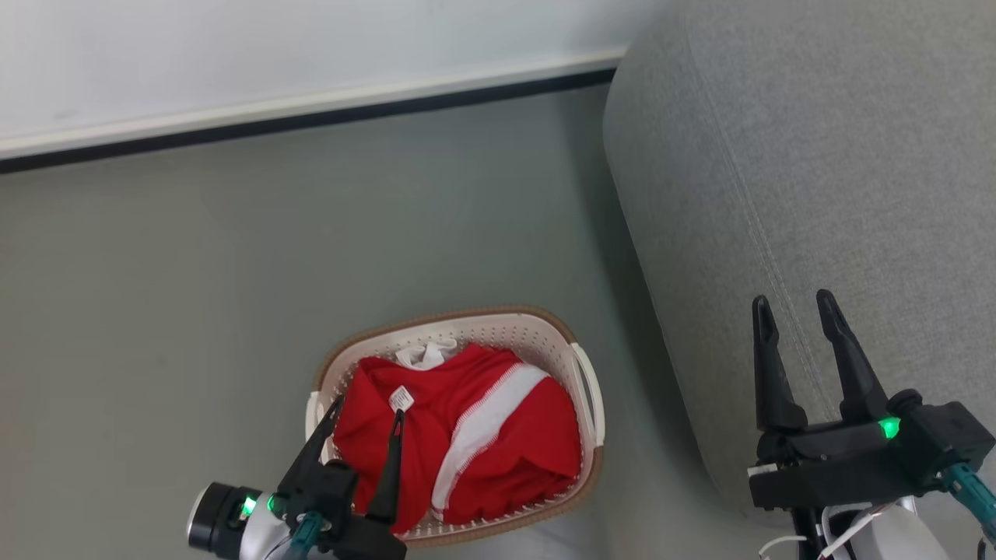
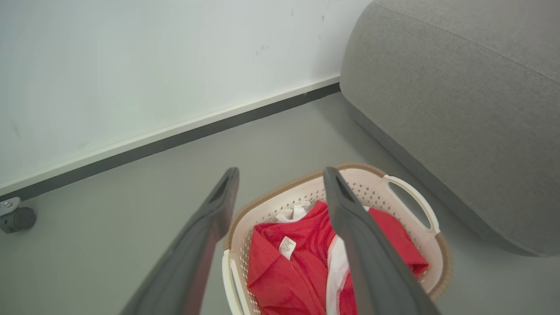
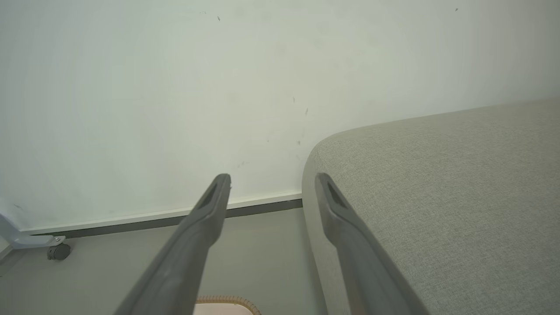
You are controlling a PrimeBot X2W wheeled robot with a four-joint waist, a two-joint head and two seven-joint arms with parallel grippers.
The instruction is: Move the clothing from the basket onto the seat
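Note:
Red clothing (image 1: 475, 435) with white stripes and a small white label lies piled in the cream perforated basket (image 1: 545, 330) on the floor. My left gripper (image 1: 367, 407) hangs open above the basket's near left side, its fingers spread over the red cloth and holding nothing. In the left wrist view the clothing (image 2: 297, 262) shows between the spread fingers of the left gripper (image 2: 280, 173), inside the basket (image 2: 411, 199). The grey seat (image 1: 801, 155) rises to the right. My right gripper (image 1: 794, 307) stands open over the seat's arm, empty. In the right wrist view the right gripper (image 3: 272, 178) points at the wall beside the seat (image 3: 437, 183).
A white wall with a dark skirting (image 1: 311, 117) runs along the back. A grey caster wheel (image 2: 17, 218) stands by the wall at the left, and the caster (image 3: 57, 251) also appears low left in the right wrist view. Bare grey floor (image 1: 194, 257) surrounds the basket.

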